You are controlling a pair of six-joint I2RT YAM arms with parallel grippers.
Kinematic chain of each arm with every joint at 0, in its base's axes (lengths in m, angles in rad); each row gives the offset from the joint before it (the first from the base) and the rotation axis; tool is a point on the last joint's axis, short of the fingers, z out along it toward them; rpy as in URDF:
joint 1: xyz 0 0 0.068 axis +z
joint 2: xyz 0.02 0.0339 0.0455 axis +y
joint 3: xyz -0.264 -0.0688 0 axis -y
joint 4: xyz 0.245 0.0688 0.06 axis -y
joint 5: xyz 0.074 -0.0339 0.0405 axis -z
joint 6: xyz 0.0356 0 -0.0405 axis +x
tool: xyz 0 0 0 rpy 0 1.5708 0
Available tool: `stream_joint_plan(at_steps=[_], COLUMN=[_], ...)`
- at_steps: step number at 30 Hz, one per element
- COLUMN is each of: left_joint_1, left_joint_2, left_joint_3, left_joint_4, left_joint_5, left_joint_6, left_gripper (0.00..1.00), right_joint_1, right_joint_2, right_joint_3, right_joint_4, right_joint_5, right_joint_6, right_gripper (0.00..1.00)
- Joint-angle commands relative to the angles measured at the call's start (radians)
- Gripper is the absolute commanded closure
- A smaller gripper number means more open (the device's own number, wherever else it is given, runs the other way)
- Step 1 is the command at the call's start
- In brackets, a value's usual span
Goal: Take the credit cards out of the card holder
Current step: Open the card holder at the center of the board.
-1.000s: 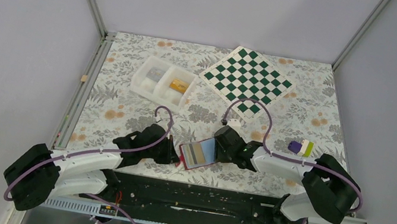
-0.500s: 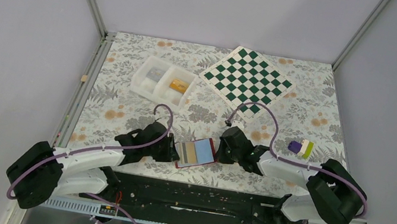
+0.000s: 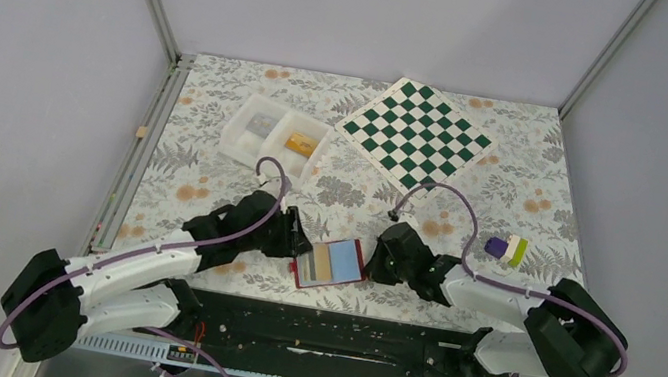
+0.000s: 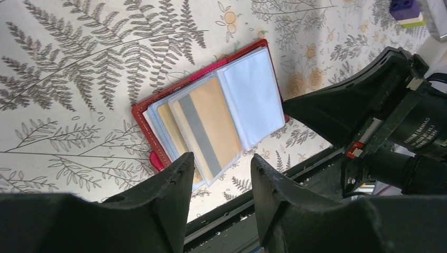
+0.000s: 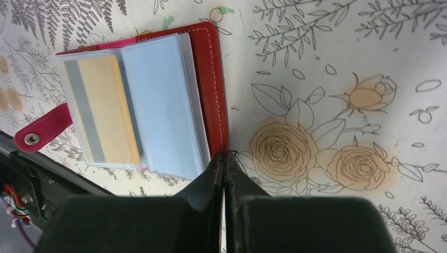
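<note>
Moved: L tool (image 4: 220, 164) spread wider; card holder (image 4: 253, 95) dropped flat, open on counter (image 4: 79, 63).
L tool: jaws apart, credit cards (image 4: 203, 124) just ahead in sleeves.
R tool (image 5: 224, 158): pressed together, tips on holder's red edge.
Risk: weak hold-down, holder drags w/ card.

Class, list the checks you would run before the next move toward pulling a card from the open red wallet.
1. The red folding card holder lies open and flat: ok.
2. The orange-yellow striped credit card shows in its clear sleeve: ok.
3. The left pincer is open, aimed at the card: ok.
4. The right pincer is shut at the holder's edge: ok.
5. Holder pinned firmly: cannot tell.
6. Card gripped: not ok.
</note>
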Motion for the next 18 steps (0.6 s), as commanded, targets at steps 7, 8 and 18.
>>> stream_joint_plan(at_steps=[7,8,18], left_joint_1=[0.001,0.002,0.002], left_joint_2=[0.102,0.118,0.153], left_joint_3=[-0.035,-0.047,-0.091], left_joint_4=[0.251,0.266,0.313], left_joint_5=[0.152,0.155,0.143], left_joint_6=[0.0,-0.002,0.003], left_gripper=[0.63,0.65,0.69], right_joint_1=[0.001,0.001,0.001], right_joint_2=[-0.143,-0.15,-0.353], right_joint_3=[-0.108,-0.11,-0.006], right_joint_4=[0.047,0.044,-0.212], right_joint_5=[0.017,0.019,0.058], right_joint_6=[0.141,0.144,0.103], right_gripper=[1.0,1.0,0.68])
